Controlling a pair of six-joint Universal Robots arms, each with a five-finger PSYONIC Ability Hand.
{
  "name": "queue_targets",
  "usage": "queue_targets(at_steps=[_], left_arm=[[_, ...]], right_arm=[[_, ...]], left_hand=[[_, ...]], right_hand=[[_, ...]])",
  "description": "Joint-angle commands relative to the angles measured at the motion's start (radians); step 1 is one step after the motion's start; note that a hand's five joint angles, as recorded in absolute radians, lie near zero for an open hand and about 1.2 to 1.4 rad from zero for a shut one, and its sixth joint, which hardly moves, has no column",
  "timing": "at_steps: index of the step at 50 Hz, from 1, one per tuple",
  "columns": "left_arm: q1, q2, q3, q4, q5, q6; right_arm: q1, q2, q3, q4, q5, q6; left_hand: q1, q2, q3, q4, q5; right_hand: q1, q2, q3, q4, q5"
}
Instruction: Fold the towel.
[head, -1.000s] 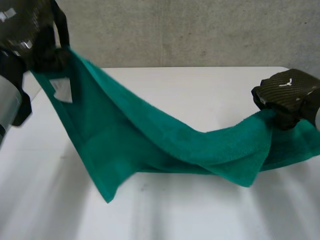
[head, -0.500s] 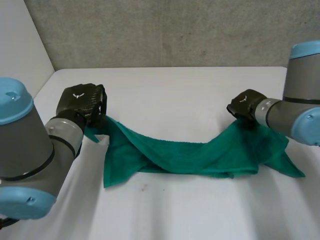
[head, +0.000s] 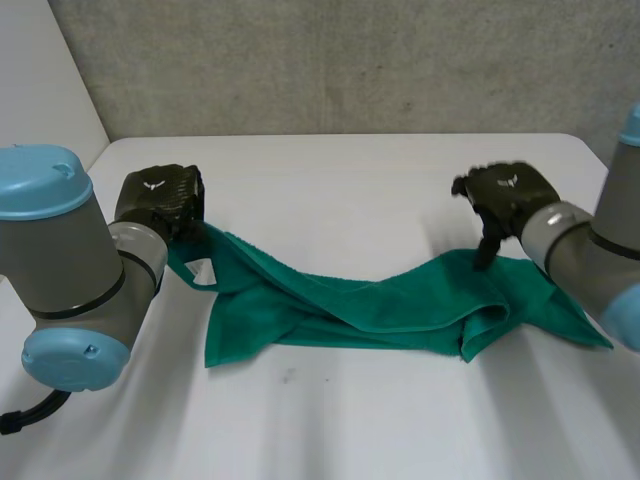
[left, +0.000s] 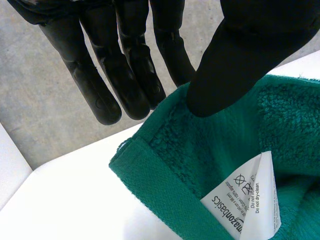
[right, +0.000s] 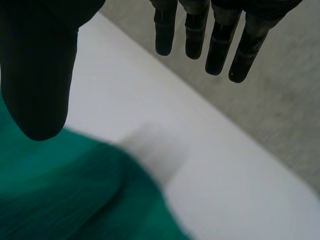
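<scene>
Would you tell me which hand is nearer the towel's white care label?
Left. The left hand pinches the towel corner beside the label; the right hand is at the opposite end.

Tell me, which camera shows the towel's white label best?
The left wrist view: the label is close and readable. Head view: too small to tell. Right wrist view: plain green towel.

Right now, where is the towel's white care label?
In the left wrist view, the care label sits on the towel, near the corner by the thumb of the left hand, at the left of the table.
</scene>
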Motion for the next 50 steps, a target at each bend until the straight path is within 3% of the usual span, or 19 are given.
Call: queue_targets(at_steps=[1,5,9,12,13,14,15,20,22,27,31,36,44,50], left_arm=[[0.001,0.003,-0.002,0.003,0.0,0.001],[0.001,0.005,-0.005,0.003,-0.001,0.001],[0.002,0.008,-0.008,0.003,-0.003,0.001],[0.004,0.011,-0.01,0.001,-0.004,-0.001],[0.004,0.013,-0.013,0.001,-0.004,-0.001],[0.004,0.016,-0.019,0.001,-0.003,-0.001],[0.004,0.016,-0.022,0.001,-0.003,0.001],[0.001,0.02,-0.034,-0.005,-0.004,0.001],[0.001,0.045,-0.06,-0.01,-0.003,0.01],[0.011,0.101,-0.1,-0.025,0.005,0.021],[0.024,0.213,-0.12,-0.062,0.012,0.045],[0.025,0.385,-0.097,-0.102,0.019,0.093],[0.028,0.526,-0.036,-0.172,0.093,0.151],[0.03,0.396,-0.054,-0.229,0.104,0.191]], right_arm=[[-0.056,-0.024,0.128,0.103,-0.096,0.053],[-0.079,-0.013,0.15,0.097,-0.107,0.056],[-0.114,0.084,0.135,0.034,-0.102,0.048],[-0.122,0.109,0.125,0.023,-0.096,0.044],[-0.131,0.129,0.107,0.023,-0.095,0.042],[-0.131,0.129,0.107,0.023,-0.094,0.042],[-0.136,0.131,0.104,0.023,-0.096,0.044],[-0.17,0.105,0.124,-0.024,-0.093,0.059],[-0.177,-0.017,0.147,-0.043,-0.102,0.05],[-0.185,-0.166,0.147,-0.02,-0.111,0.025],[-0.199,-0.283,0.13,0.011,-0.116,-0.031],[-0.206,-0.476,0.015,0.159,-0.116,-0.224],[-0.226,-0.429,-0.105,0.495,-0.118,-0.463],[-0.222,-0.314,-0.085,0.561,-0.104,-0.596]], left_hand=[[0.267,0.198,0.203,0.2,0.257],[0.267,0.198,0.203,0.2,0.257],[0.267,0.198,0.203,0.2,0.257],[0.267,0.198,0.203,0.2,0.257],[0.267,0.198,0.203,0.2,0.257],[0.267,0.198,0.203,0.2,0.257],[0.267,0.198,0.203,0.2,0.257],[0.267,0.198,0.203,0.2,0.257],[0.267,0.198,0.203,0.2,0.257],[0.267,0.198,0.203,0.2,0.257],[0.267,0.198,0.203,0.2,0.257],[0.267,0.198,0.203,0.2,0.257],[0.267,0.198,0.203,0.2,0.257],[0.267,0.198,0.203,0.2,0.257]], right_hand=[[0.123,0.077,0.074,0.072,0.077],[0.141,0.095,0.091,0.089,0.094],[0.43,0.384,0.381,0.379,0.384],[0.502,0.456,0.452,0.451,0.455],[0.929,0.883,0.88,0.878,0.883],[0.934,0.888,0.884,0.882,0.887],[1.13,1.084,1.081,1.079,1.084],[1.132,1.086,1.083,1.081,1.086],[1.132,1.086,1.083,1.081,1.086],[1.132,1.086,1.083,1.081,1.086],[1.132,1.086,1.083,1.081,1.086],[1.132,1.086,1.083,1.081,1.086],[1.132,1.086,1.083,1.081,1.086],[1.132,1.086,1.083,1.081,1.086]])
